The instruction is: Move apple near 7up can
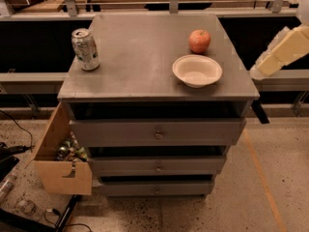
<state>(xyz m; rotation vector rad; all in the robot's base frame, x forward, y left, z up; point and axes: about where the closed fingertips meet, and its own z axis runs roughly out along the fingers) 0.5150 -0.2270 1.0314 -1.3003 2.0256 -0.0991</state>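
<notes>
Apple [199, 41] sits back right on the grey cabinet top [140, 66], just behind the white bowl [197, 71]. 7up can [85, 49] stands upright near the left edge, well apart from the apple. Gripper [264, 65] hangs off the cabinet's right side (open).

You see the can [85, 49] left on the cabinet top [140, 57], apple [199, 41] back right, bowl [197, 71] before it, gripper [270, 62] off right.

No legible text; 7up can [85, 49] markings too blurred to read. Claw in frame, arm [282, 50] at right edge.
</notes>
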